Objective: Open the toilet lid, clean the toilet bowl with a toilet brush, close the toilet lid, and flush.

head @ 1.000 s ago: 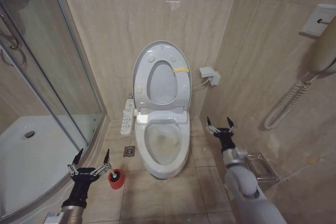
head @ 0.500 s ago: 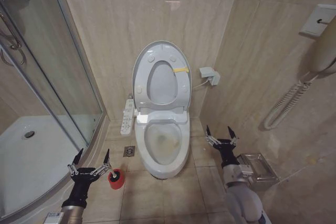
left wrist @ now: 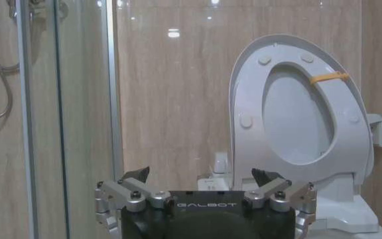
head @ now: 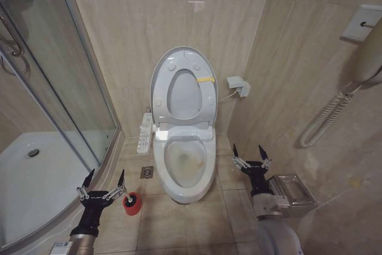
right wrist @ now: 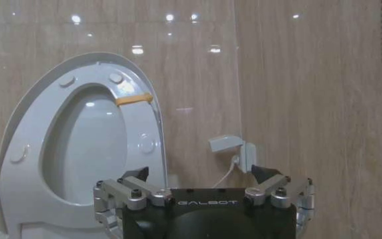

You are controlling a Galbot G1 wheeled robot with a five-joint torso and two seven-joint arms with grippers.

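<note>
The toilet lid [head: 184,95] stands upright against the back wall, seen through the raised seat ring [head: 162,88] with its yellow tag. Below it the toilet bowl [head: 210,168] lies uncovered, with yellowish stains inside. The toilet brush [head: 129,197] sits in its red holder [head: 132,206] on the floor left of the bowl. My left gripper [head: 105,175] is open just left of the holder, holding nothing. My right gripper [head: 247,149] is open and empty, right of the bowl. The left wrist view shows the left gripper [left wrist: 201,173] facing the lid [left wrist: 297,119]. The right wrist view shows the right gripper [right wrist: 201,172] and the lid [right wrist: 85,144].
A glass shower enclosure [head: 59,88] curves along the left. A white control panel [head: 145,131] hangs beside the bowl, with a floor drain [head: 147,172] below it. A wall box [head: 239,85], a metal holder [head: 289,186] and a coiled cord [head: 325,120] line the right wall.
My right gripper has drawn back toward me, still open. The left gripper, the brush and the toilet have not moved.
</note>
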